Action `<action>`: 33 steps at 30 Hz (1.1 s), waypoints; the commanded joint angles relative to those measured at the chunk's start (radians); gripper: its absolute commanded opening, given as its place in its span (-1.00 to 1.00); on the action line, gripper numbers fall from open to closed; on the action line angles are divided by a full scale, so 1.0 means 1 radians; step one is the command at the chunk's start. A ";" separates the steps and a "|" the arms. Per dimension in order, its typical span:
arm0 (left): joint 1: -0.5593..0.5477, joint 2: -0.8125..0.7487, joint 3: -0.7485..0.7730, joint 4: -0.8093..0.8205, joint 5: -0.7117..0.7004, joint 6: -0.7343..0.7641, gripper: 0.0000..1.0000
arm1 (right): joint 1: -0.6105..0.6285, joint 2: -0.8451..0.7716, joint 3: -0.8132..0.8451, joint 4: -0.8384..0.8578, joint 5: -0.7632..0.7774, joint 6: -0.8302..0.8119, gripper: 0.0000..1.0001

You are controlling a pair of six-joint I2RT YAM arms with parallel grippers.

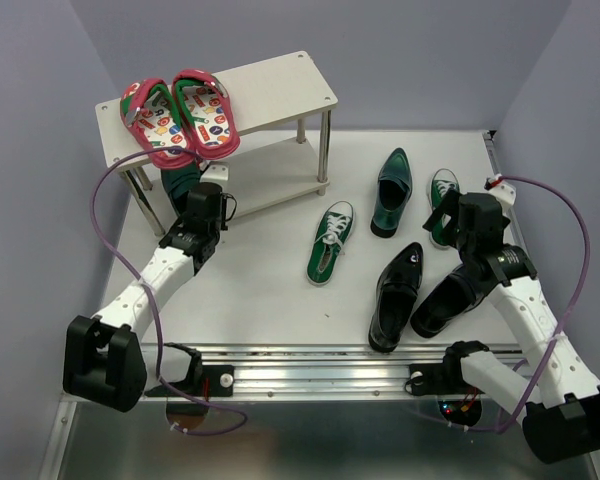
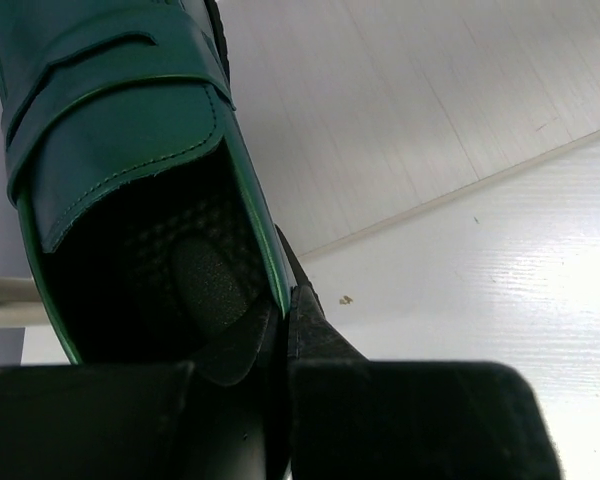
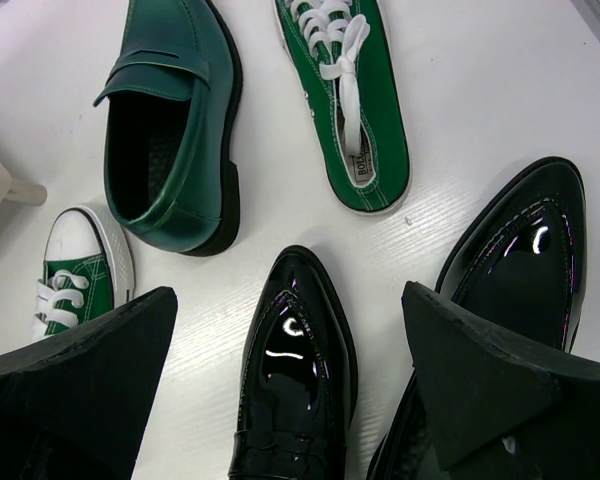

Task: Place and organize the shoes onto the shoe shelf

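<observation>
Top view: my left gripper (image 1: 202, 200) is at the shelf's (image 1: 280, 85) lower board with a teal shoe (image 1: 180, 180); flip-flops (image 1: 180, 120) lie on the top board. My right gripper (image 1: 460, 225) hangs over the black shoes (image 1: 396, 295) on the table (image 1: 260, 290).

Left wrist: the fingers (image 2: 320, 345) pinch that shoe's side wall.

Right wrist: fingers spread wide, holding nothing, above both black shoes; the other teal shoe (image 3: 170, 130) and sneakers (image 3: 350, 90) lie beyond.

3 pale lavender walls (image 1: 400, 40) rise ahead of and flanking the left gripper (image 2: 288, 305) and right gripper (image 3: 288, 295); a white table (image 1: 270, 290) spreads beneath them under soft, even light, a silver rail (image 1: 310, 368) running behind.
</observation>
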 commanded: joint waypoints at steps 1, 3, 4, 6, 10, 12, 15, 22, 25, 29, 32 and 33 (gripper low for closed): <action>0.027 -0.020 0.006 0.186 0.010 0.064 -1.00 | -0.003 -0.026 -0.005 0.025 0.018 -0.016 1.00; 0.038 -0.018 -0.003 0.206 0.035 0.078 -1.00 | -0.003 -0.025 -0.008 0.025 0.021 -0.018 1.00; 0.047 -0.014 -0.005 0.212 0.045 0.081 -1.00 | -0.003 -0.020 -0.007 0.025 0.022 -0.020 1.00; 0.055 -0.005 -0.007 0.217 0.055 0.087 -1.00 | -0.003 -0.017 -0.005 0.025 0.025 -0.024 1.00; 0.069 0.005 -0.010 0.242 0.078 0.087 -1.00 | -0.003 -0.011 -0.002 0.027 0.030 -0.026 1.00; 0.073 0.017 -0.007 0.242 0.078 0.093 -1.00 | -0.003 -0.011 -0.002 0.028 0.029 -0.023 1.00; 0.079 0.049 0.016 0.220 0.076 0.090 -1.00 | -0.003 -0.017 -0.007 0.028 0.029 -0.016 1.00; 0.082 0.110 0.084 0.142 0.047 0.061 -0.88 | -0.003 -0.023 -0.008 0.025 0.032 -0.013 1.00; 0.082 0.124 0.096 0.110 0.047 0.050 -0.56 | -0.003 -0.028 -0.005 0.024 0.032 -0.016 1.00; 0.082 0.132 0.115 0.082 0.042 0.044 -0.07 | -0.003 -0.033 -0.003 0.019 0.038 -0.021 1.00; 0.082 0.118 0.119 0.067 0.050 0.043 0.07 | -0.003 -0.034 -0.002 0.018 0.039 -0.023 1.00; 0.082 0.114 0.121 0.062 0.056 0.043 0.07 | -0.003 -0.037 -0.002 0.016 0.039 -0.023 1.00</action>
